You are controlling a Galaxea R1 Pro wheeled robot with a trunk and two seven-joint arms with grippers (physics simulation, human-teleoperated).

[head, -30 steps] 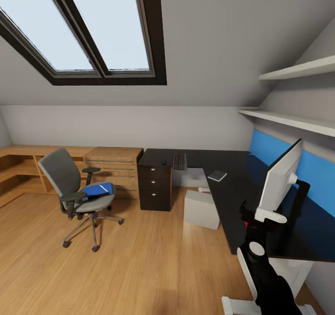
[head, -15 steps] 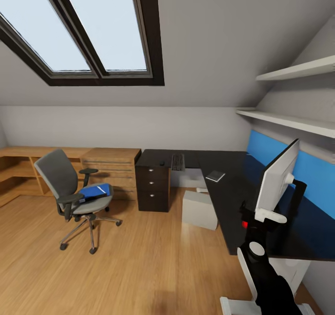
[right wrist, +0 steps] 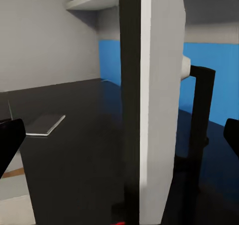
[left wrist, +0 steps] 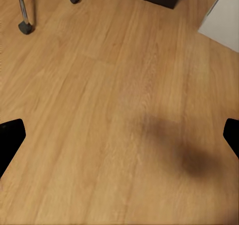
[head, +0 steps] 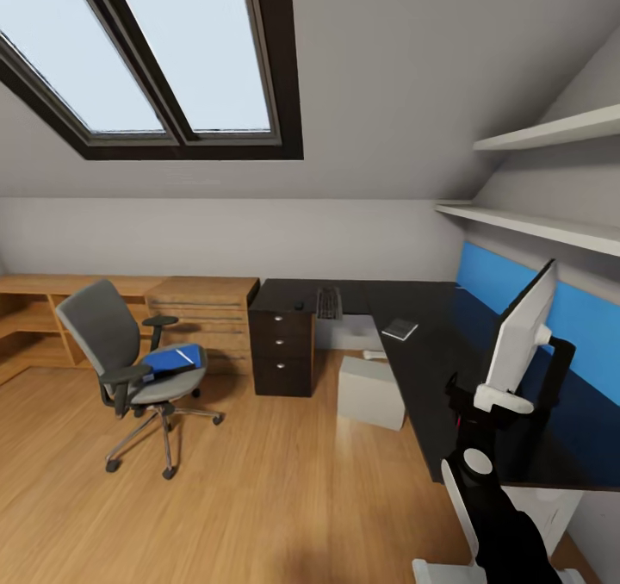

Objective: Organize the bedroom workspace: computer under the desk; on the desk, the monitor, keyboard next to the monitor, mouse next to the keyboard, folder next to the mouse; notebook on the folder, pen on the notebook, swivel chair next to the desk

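Base rolling slowly forward, turning slightly rightward; right gripper [right wrist: 119,135] gaping wide around monitor [head: 522,336] near desk [head: 430,343] right edge, left gripper [left wrist: 119,135] likewise wide; folder [head: 175,359] awaiting transfer from swivel chair [head: 116,343]

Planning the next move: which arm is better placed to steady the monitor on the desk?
Right. The right tool faces the monitor edge-on above the desk; the left tool points at the wooden floor.
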